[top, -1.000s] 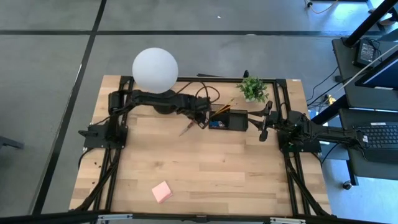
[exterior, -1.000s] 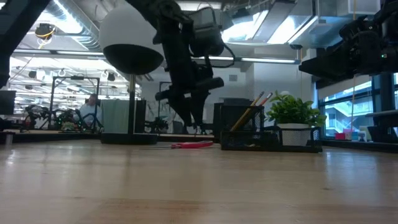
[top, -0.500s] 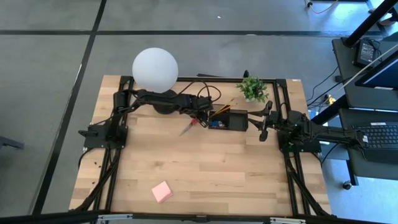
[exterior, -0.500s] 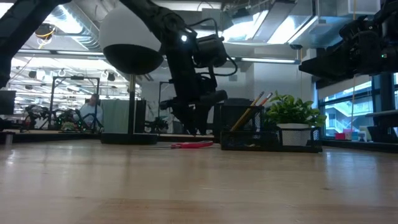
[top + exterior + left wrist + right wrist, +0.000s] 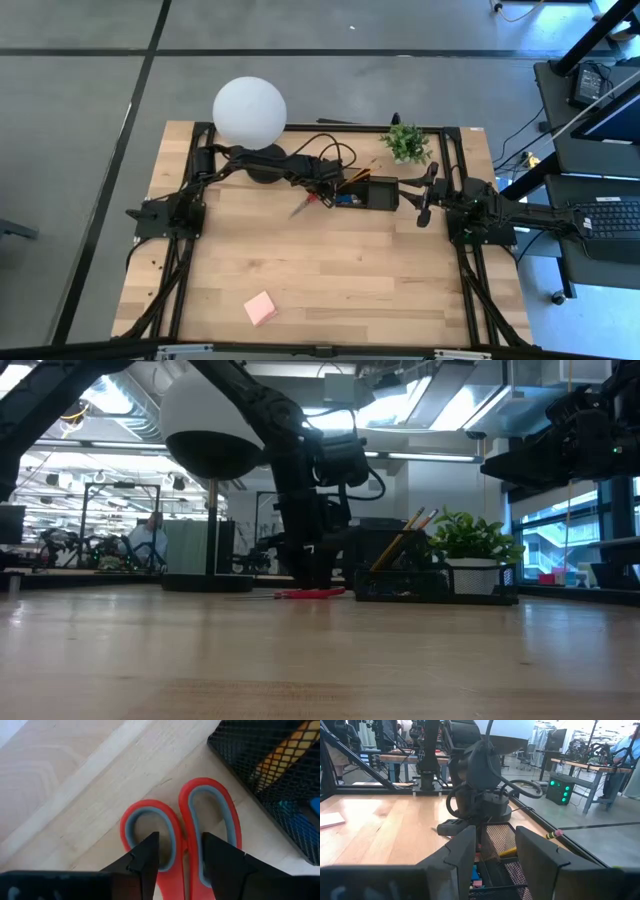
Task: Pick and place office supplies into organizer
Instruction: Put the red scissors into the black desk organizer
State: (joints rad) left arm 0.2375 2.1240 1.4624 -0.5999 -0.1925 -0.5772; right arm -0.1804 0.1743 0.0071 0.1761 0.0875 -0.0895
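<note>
Red-handled scissors (image 5: 200, 820) lie flat on the table just left of the black mesh organizer (image 5: 370, 192), which has pencils (image 5: 400, 540) standing in it. My left gripper (image 5: 180, 857) points steeply down right over the scissors' handles (image 5: 310, 593). It is open, one fingertip over each handle loop, with the loops' two inner walls between the fingers. Whether the tips touch, I cannot tell. My right gripper (image 5: 420, 200) waits open and level at the organizer's right side. A pink sticky-note pad (image 5: 261, 308) lies near the front edge.
A white globe lamp (image 5: 249, 113) stands at the back left, over my left arm. A small green potted plant (image 5: 407, 143) sits behind the organizer. The wide wooden top between the scissors and the sticky-note pad is bare. A person shows in the room far behind.
My left gripper has come down onto the scissors' handles and shifted a little toward the organizer, still open. The scissors have stayed where they lay.
</note>
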